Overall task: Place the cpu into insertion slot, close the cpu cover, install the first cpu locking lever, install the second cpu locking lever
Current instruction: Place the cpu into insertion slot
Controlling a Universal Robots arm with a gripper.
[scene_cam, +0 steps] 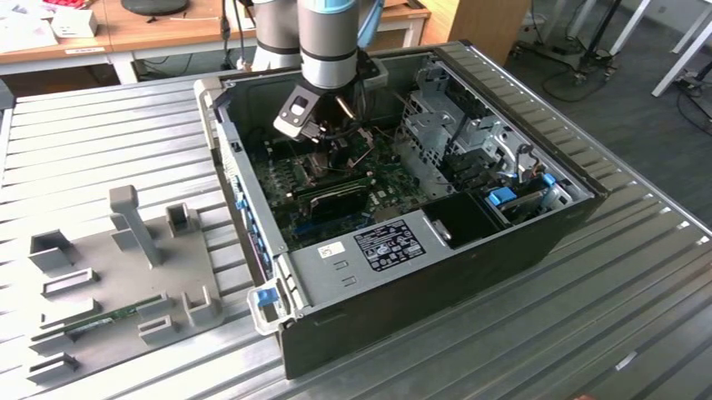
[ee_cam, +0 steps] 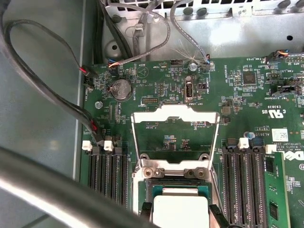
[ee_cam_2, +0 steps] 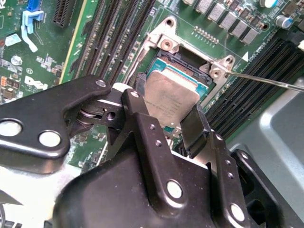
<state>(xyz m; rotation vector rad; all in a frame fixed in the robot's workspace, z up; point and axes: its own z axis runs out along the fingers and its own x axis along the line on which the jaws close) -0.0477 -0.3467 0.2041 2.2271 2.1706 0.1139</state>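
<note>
Reaching down from twelve o'clock in the exterior view with the arm (scene_cam: 328,42) into an open computer case (scene_cam: 468,275), laid on its side on a ribbed metal tabletop (scene_cam: 623,333). Clamping black fingers (ee_cam_2: 194,127) on two opposite edges of the chip (ee_cam_2: 173,92), silver-grey top up, right at the socket (ee_cam_2: 183,61) on the green board (ee_cam: 237,99); hard to tell whether seated all the way down. With the cover (ee_cam: 175,111) swung open away from the socket, bare board showing through its square window. Flanked on both sides by long black memory slots (ee_cam: 107,175). With a thin lever (ee_cam_2: 266,80) sticking out free past one socket corner. At eight o'clock from the case in the exterior view, a grey holder plate (scene_cam: 122,283) on the tabletop, with a memory stick (scene_cam: 106,321) lying on it.
</note>
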